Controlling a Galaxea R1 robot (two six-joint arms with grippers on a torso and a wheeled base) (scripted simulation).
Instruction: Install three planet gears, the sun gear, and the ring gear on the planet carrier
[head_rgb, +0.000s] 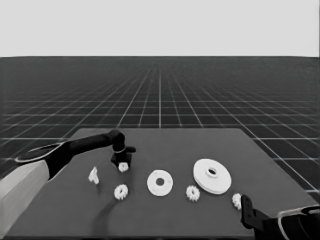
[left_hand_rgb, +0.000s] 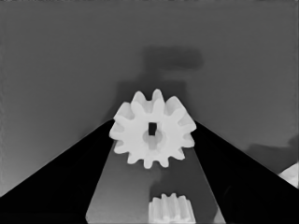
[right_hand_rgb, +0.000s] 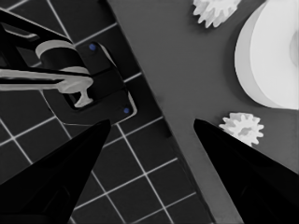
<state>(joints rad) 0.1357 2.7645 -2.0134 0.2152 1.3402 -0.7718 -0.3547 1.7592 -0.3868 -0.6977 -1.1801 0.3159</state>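
A flat, dark grey rectangular table (head_rgb: 165, 210) fills the lower half of the head view, its far edge straight and its sides widening toward the camera. Around it spreads a black floor ruled with a thin pale grid (head_rgb: 160, 90), running back to a level horizon. Above the horizon sits a pale, blank, featureless band (head_rgb: 160, 27). Soft, faint shadows lie on the tabletop.

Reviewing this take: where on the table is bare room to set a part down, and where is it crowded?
Bare: the table's far strip, beyond the larger round part and the left gripper. Crowded: the near row, where the smaller round part, gears and a thin white piece lie.
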